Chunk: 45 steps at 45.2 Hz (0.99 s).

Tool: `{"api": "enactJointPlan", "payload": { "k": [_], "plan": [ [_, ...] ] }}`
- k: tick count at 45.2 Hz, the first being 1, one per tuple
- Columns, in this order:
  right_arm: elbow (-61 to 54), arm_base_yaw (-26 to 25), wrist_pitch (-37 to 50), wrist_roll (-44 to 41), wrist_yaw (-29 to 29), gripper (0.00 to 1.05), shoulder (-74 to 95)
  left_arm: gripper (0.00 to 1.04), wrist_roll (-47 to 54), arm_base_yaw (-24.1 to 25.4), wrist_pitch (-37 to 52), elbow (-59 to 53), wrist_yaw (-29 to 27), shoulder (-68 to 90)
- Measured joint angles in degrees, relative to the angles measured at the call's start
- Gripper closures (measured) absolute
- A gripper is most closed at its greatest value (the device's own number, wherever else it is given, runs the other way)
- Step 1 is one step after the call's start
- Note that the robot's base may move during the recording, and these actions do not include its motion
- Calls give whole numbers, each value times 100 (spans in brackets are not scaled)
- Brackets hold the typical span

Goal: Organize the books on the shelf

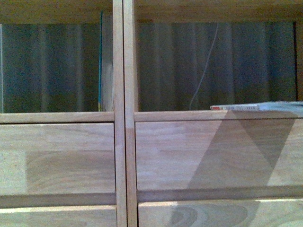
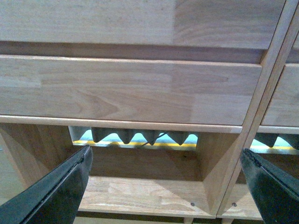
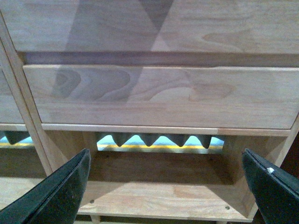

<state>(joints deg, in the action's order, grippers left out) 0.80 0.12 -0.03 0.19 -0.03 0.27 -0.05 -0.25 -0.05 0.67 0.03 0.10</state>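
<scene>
The light wood shelf (image 1: 124,118) fills the front view, with two open compartments above plain drawer fronts. A teal-edged book (image 1: 101,61) stands upright against the centre divider in the left compartment. A white book (image 1: 258,107) with a red mark at its spine end lies flat on the floor of the right compartment. Neither gripper shows in the front view. In the left wrist view my left gripper (image 2: 168,184) is open, facing an empty lower compartment of the shelf (image 2: 140,196). My right gripper (image 3: 168,186) is open too, before another empty lower compartment (image 3: 159,198).
Drawer fronts (image 1: 57,158) sit below the open compartments. A thin pale cord (image 1: 204,71) hangs behind the right compartment. Behind the lower compartments a dark zigzag edge and a yellow strip (image 3: 154,146) show through a gap at the back.
</scene>
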Motion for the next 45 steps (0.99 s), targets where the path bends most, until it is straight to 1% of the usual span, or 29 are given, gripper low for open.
{"api": "enactJointPlan", "payload": {
  "k": [21, 23, 25, 27, 35, 38, 39, 42, 44, 45],
  "plan": [
    [0, -2, 2, 0, -4, 7, 0, 7, 0, 0, 0, 0, -2, 2],
    [0, -46, 2, 72, -138, 7, 2, 7, 0, 0, 0, 0, -4, 0],
    [0, -114, 2, 310, -505, 7, 2, 7, 0, 0, 0, 0, -2, 0],
    [2, -136, 2, 527, -678, 7, 13, 7, 0, 0, 0, 0, -2, 0],
    [120, -326, -44, 1182, -918, 7, 428, 7, 0, 0, 0, 0, -2, 0],
    [304, -422, -83, 1718, -1147, 7, 876, 7, 0, 0, 0, 0, -2, 0],
    [339, -439, -83, 1766, -1196, 7, 957, 7, 0, 0, 0, 0, -2, 0],
    [568, -568, -42, 2437, -1596, 7, 1495, 7, 0, 0, 0, 0, -2, 0],
    [699, -651, 35, 2732, -1836, 7, 1805, 7, 0, 0, 0, 0, -2, 0],
    [789, -710, 111, 3042, -1996, 7, 2020, 7, 0, 0, 0, 0, -2, 0]
  ]
}}
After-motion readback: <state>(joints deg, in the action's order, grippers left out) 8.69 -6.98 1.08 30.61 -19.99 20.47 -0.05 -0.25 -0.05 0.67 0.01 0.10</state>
